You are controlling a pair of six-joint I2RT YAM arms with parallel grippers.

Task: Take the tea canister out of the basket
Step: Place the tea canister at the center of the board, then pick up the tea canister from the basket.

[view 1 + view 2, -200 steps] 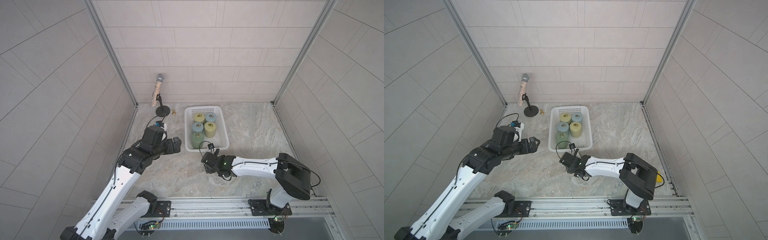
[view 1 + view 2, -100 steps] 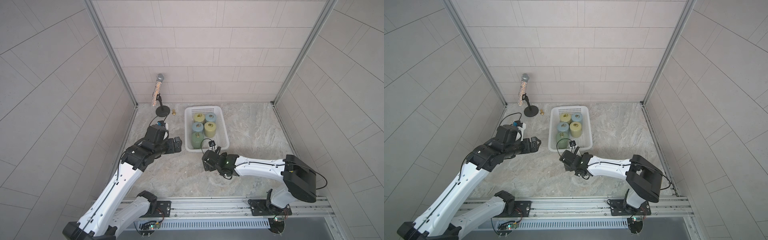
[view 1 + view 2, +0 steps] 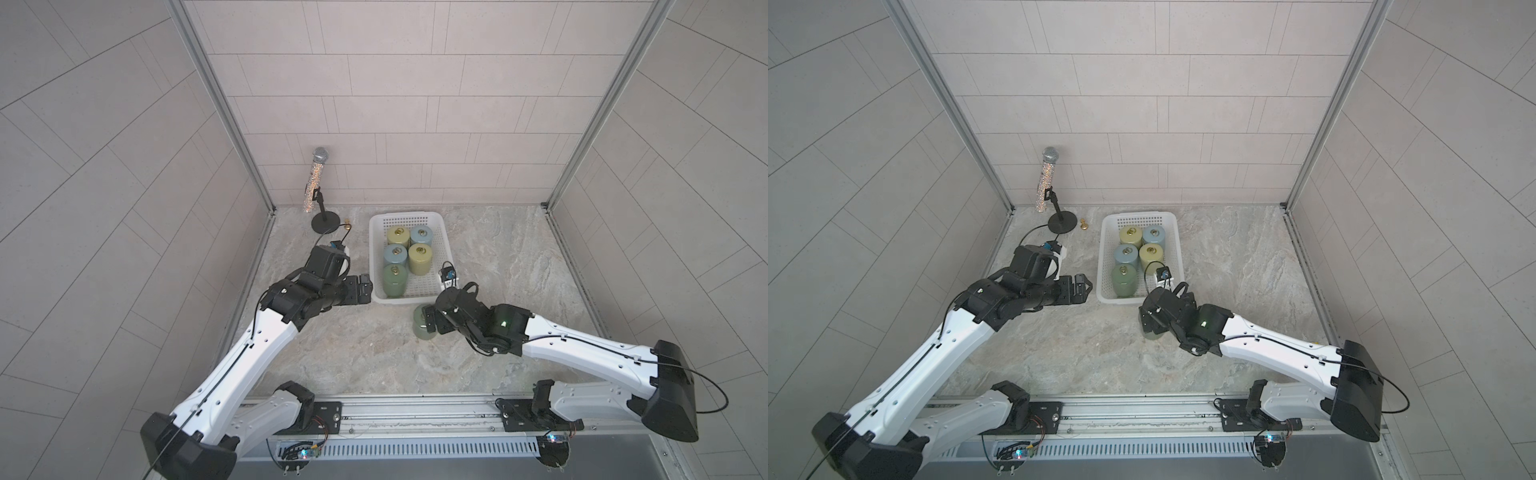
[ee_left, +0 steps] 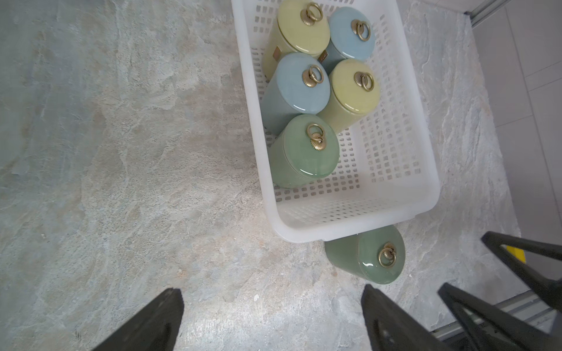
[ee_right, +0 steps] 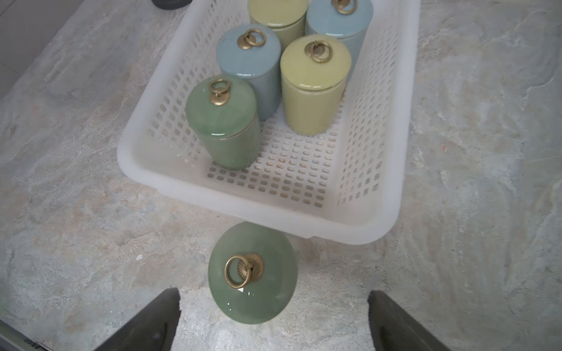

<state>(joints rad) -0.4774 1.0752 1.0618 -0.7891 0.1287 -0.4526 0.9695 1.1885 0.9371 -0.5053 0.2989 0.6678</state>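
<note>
Across the worktop we find the white basket with five canisters upright inside. The green tea canister stands outside it on the stone, long axis vertical, tucked close by the near short wall. It sits squarely between the jaws of the right end effector, which gape wide with gaps on both sides and grip nothing, while the left end effector, also open and empty, hovers beside the basket's long wall, so the right arm is plainly nearer.

Basket near-right corner bare; five canisters crowd rest. Sixth canister stands just outside front rim; right gripper straddles it, gaps both sides.
</note>
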